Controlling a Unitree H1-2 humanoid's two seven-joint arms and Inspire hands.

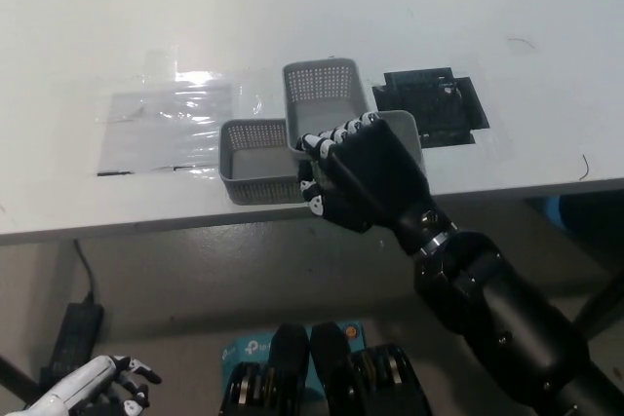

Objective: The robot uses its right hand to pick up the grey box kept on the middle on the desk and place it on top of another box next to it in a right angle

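Three grey perforated boxes are on the white desk (pixel 88 7). One grey box (pixel 255 158) lies flat near the desk's front edge. Another grey box (pixel 325 93) runs away from me, and its near left part overlaps the right end of the first box. My black right hand (pixel 359 170) is shut on this box's near end, with fingers curled over its rim. The hand hides that end, so I cannot tell whether the box rests on the first one or hangs just above it. My white left hand (pixel 97 385) rests low at the bottom left, open and holding nothing.
A black taped patch (pixel 431 106) lies on the desk just right of the boxes. A clear plastic sheet (pixel 168 124) lies to their left. Below the desk edge are a black power adapter with a cable (pixel 73 333) and a blue carton (pixel 246 350) on the floor.
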